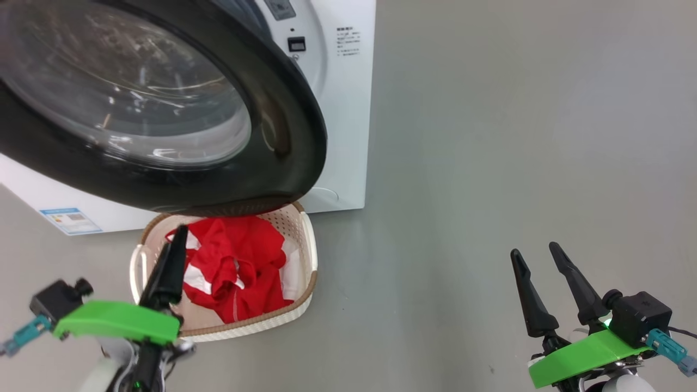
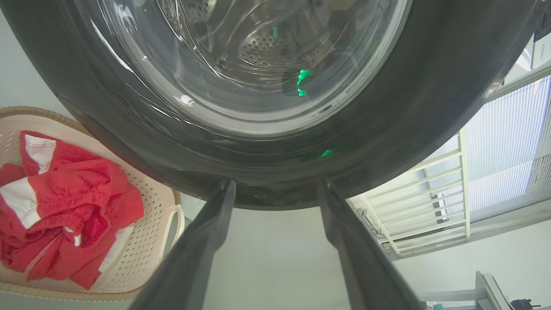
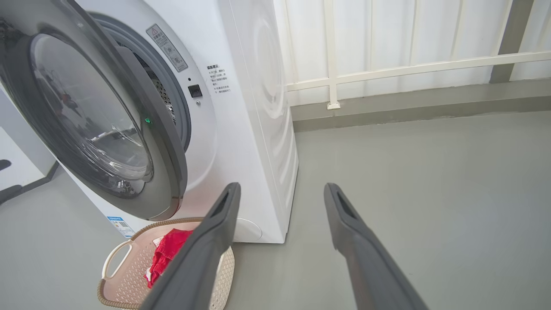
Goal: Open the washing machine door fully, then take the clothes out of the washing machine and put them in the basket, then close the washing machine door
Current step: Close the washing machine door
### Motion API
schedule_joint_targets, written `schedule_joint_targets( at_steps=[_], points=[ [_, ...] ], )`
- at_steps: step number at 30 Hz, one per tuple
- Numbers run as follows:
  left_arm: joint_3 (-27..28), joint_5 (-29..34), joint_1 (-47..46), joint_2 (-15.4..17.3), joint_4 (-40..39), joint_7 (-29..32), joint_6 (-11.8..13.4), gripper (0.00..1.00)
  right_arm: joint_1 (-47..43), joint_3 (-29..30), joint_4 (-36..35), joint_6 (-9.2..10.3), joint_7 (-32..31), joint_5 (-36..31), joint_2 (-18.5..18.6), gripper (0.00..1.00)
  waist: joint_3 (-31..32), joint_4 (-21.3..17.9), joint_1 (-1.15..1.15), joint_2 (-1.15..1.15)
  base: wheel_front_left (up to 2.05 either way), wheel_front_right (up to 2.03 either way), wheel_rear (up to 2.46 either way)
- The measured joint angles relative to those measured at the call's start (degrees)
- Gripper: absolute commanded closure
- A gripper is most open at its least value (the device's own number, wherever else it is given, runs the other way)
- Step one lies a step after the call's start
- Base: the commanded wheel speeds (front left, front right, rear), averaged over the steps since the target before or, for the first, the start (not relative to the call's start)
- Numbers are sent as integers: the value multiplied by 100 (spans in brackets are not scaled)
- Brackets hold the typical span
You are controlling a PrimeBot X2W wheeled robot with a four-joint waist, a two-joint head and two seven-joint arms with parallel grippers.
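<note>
My left pincer (image 2: pixel 275 185), open, has its tips just by the bottom rim of the door (image 2: pixel 387 150). My right pincer (image 1: pixel 536 253), open too, is well away from the door. The clothes (image 1: pixel 239 261) lie in the basket (image 1: pixel 307 256) under the door.

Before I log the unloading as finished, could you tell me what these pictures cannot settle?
The drum: head view, the washing machine door covers the opening; leftovers inside cannot be ruled out.
Far end of the basket: head view, under the door's rim.
Print on the blue label: head view, too small.
</note>
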State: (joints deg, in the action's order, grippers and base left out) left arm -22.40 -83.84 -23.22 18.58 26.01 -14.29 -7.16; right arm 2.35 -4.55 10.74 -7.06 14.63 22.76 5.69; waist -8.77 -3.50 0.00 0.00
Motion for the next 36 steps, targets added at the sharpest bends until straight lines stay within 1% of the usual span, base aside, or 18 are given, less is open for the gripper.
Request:
schedule_joint_targets(
  at_steps=[2, 7, 10, 11, 12, 15, 21, 29, 34, 35, 36],
  points=[
    [19, 86, 155, -7, -3, -1, 0, 0, -5, 4, -1, 0, 0, 0, 1, 0, 41, 41, 0, 0, 0, 0, 0],
    [448, 461, 586, -107, -53, -7, 0, 0, -145, 24, 1, 0, 0, -1, 10, 0, 131, 138, 0, 0, 0, 0, 0],
    [628, 722, 864, -205, -133, -19, 0, 0, -217, 31, -8, 0, 0, -1, 21, 0, 178, 185, 0, 0, 0, 0, 0],
    [628, 722, 864, -205, -133, -19, 0, 0, -217, 31, -8, 0, 0, -1, 21, 0, 178, 185, 0, 0, 0, 0, 0],
    [769, 918, 1034, -242, -167, -19, 0, 0, -236, 38, -10, 0, 0, -1, 27, 0, 204, 213, 0, 0, 0, 0, 0],
    [911, 1255, 1242, -314, -221, -19, 0, 0, -246, 44, -10, 0, 0, -1, 35, 0, 234, 248, 0, 0, 0, 0, 0],
    [1155, 1751, 1527, -404, -328, -19, 0, 0, -404, 70, -4, 0, 0, -1, 53, 0, 293, 292, 0, 0, 0, 0, 0],
    [1601, 3058, 1968, -567, -476, -19, -1, 0, -591, 131, -1, 0, 0, -4, 105, 0, 413, 310, 0, 0, 0, 0, 0],
    [1858, 4228, 2180, -689, -566, -19, -1, 0, -734, 187, 4, 0, 0, -5, 119, 0, 441, 306, 0, 0, 0, 0, 0],
    [1944, 4608, 2257, -770, -608, -19, -1, 0, -742, 189, 4, 0, 0, -5, 121, 0, 455, 302, 0, 0, 0, 0, 0],
    [2006, 4773, 2300, -829, -638, -19, -1, 0, -750, 190, 4, 0, 0, -5, 122, 0, 461, 300, 0, 0, 0, 0, 0]
  ],
)
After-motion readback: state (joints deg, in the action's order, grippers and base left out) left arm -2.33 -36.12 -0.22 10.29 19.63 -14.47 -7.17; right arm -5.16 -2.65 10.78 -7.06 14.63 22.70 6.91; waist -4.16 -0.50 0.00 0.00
